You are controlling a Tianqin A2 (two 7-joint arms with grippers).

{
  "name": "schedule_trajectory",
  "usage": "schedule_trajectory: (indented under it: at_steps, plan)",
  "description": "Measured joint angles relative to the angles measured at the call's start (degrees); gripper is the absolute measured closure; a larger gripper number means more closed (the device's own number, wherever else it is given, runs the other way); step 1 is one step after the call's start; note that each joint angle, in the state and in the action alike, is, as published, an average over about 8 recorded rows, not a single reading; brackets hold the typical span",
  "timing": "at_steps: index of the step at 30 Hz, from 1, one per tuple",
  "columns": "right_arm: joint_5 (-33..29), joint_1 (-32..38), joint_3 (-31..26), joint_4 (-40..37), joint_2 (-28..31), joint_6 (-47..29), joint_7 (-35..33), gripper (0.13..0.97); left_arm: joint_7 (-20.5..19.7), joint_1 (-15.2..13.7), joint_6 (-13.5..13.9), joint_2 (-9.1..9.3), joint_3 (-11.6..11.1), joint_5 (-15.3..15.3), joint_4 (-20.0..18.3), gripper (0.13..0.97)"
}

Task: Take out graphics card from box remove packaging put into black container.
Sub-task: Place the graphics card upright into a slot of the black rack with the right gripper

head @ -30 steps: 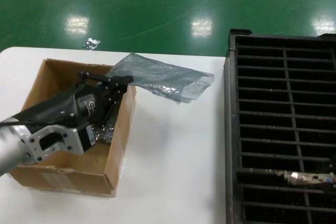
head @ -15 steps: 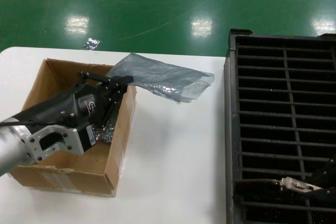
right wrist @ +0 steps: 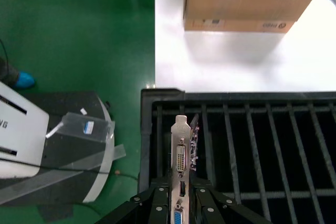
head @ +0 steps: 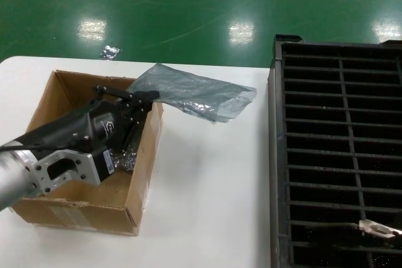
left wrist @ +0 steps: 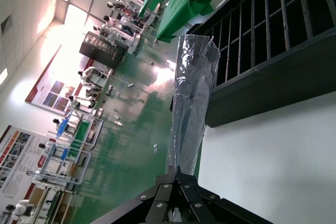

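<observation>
Right gripper (right wrist: 180, 199) clamps the graphics card (right wrist: 181, 153) by its bracket over a near slot of the black container (head: 276, 155). Beyond, left gripper (head: 135, 100) over the box (head: 141, 174) pinches the packaging (head: 195, 92).

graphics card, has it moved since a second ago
Yes. In the head view the graphics card has shifted nearer the robot along the black container, about one rib closer. The right tool is shut on its bracket.

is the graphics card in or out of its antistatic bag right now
Out. The bare graphics card sits in the right gripper over the black container, while the left gripper holds the empty bag by the box.
</observation>
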Motion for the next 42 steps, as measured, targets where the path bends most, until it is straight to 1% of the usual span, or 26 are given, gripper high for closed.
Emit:
schedule_trajectory:
  at_steps: [20,33,42]
  plan:
    - [-4.0,6.8,-8.7,-1.1,-0.9,0.0,-1.5,0.910,0.0,0.0,0.0,0.00,0.0,0.0,0.0,0.958]
    - [-1.6,9.3,-11.2,1.3,1.1,0.0,-2.1,0.910,0.0,0.0,0.0,0.00,0.0,0.0,0.0,0.958]
    - [-1.7,10.3,-13.5,0.7,0.3,0.0,-3.1,0.910,0.0,0.0,0.0,0.00,0.0,0.0,0.0,0.958]
